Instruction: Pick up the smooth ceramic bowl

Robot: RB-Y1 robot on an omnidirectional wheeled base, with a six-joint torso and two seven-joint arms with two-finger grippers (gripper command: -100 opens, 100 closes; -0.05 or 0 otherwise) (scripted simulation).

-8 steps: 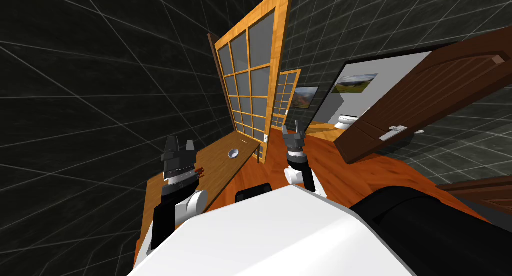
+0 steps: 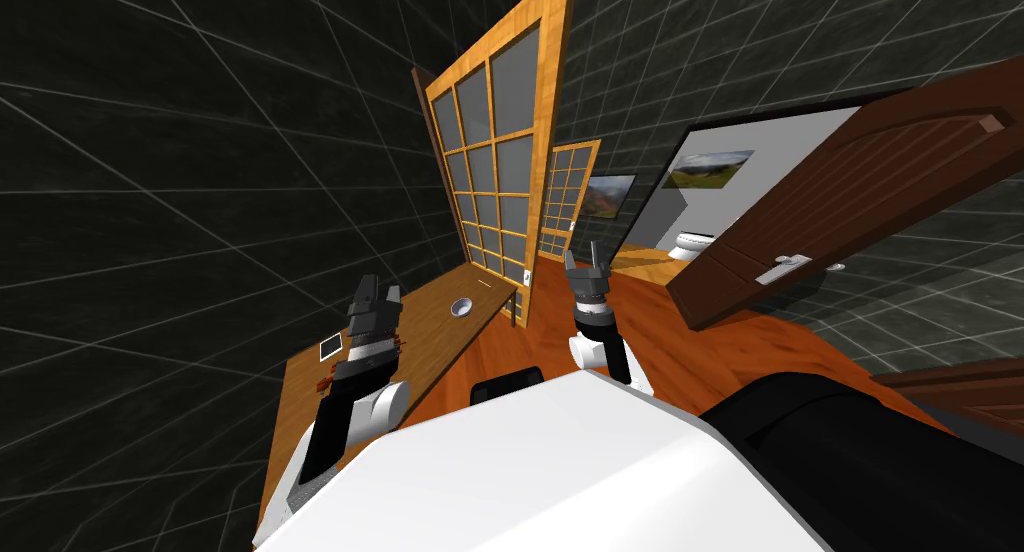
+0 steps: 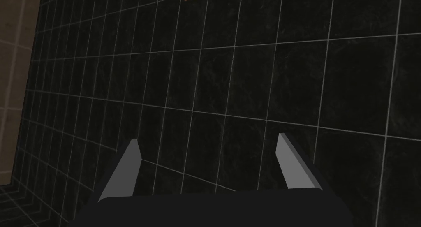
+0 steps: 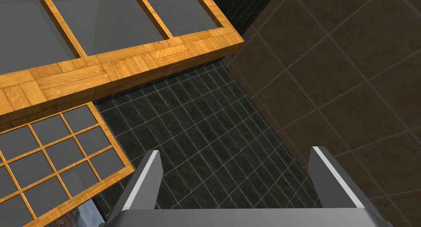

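Wooden table [image 2: 436, 328], bowl [image 2: 462, 307], dark tiled walls [image 2: 150, 226]

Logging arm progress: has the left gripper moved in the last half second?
Yes. The left gripper has shifted along the wooden table toward the bowl, uncovering a small white-edged card near the table's edge.

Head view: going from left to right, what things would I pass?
small white square → left gripper → bowl → right gripper → toilet → door handle
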